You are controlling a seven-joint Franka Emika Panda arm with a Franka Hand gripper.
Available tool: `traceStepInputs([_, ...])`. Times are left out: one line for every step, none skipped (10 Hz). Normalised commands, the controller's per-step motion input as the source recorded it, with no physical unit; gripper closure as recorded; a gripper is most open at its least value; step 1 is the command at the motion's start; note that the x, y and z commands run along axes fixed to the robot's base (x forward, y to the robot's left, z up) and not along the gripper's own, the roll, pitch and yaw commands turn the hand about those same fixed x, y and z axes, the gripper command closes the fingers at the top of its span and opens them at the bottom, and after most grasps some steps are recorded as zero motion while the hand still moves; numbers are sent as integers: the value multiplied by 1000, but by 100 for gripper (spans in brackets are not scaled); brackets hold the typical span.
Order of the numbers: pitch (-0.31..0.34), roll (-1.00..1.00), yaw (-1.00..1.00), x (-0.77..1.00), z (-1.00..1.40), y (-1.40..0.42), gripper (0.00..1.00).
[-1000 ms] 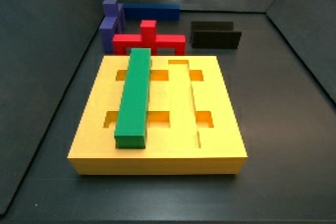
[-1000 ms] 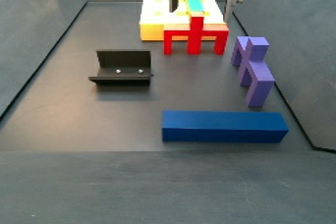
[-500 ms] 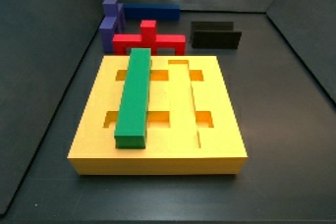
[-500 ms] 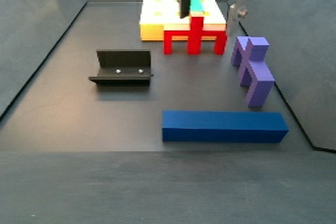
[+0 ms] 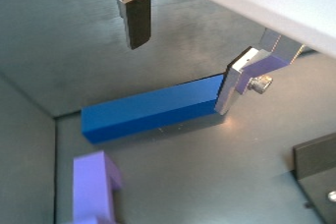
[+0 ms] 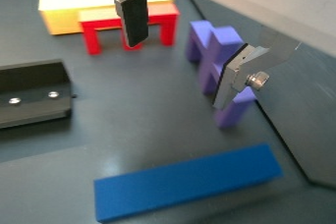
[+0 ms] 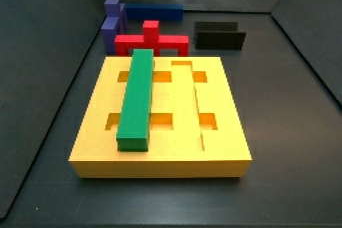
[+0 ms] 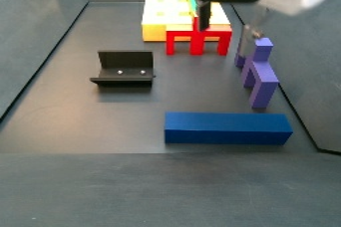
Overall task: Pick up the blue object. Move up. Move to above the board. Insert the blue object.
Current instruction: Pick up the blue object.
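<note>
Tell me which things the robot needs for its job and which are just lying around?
Needed:
- blue bar, lying on the floor
- yellow board
- gripper, open, empty, up in the air above the floor

Just lying around:
- green bar, sitting in the board
- red piece
- purple block
- dark fixture

We count one long dark blue rectangular bar (image 8: 226, 127), one thick yellow grooved board (image 7: 162, 115), one green bar (image 7: 136, 97), one red block (image 8: 198, 38), one purple block (image 8: 258, 71), one dark fixture (image 8: 124, 69), and one gripper (image 6: 186, 46) above the floor.
</note>
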Motion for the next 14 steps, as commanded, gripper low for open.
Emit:
traceStepInputs([0, 0, -757, -9, -346, 269, 0])
traceStepInputs([0, 7, -717, 0, -363, 314, 0])
traceStepInputs([1, 90, -606, 154, -463, 386, 0])
traceStepInputs([4, 104, -609, 157, -463, 371, 0])
traceStepInputs([0, 87, -623, 103, -431, 371, 0])
traceStepInputs([-137, 7, -666, 0, -520, 317, 0])
traceStepInputs([-250, -53, -646, 0, -549, 229, 0])
traceStepInputs([-290, -164, -609, 0, -403, 214, 0])
traceStepInputs([-309, -243, -543, 0, -283, 183, 0])
traceStepInputs([-269, -231, -497, 0, -274, 203, 0])
traceStepInputs([-230, -226, -320, 0, -251, 169, 0])
traceStepInputs([-217, -230, -137, 0, -283, 31, 0])
traceStepInputs([-209, -213, 0, 0, -311, 0, 0])
traceStepInputs([-169, -206, 160, 34, -274, -63, 0])
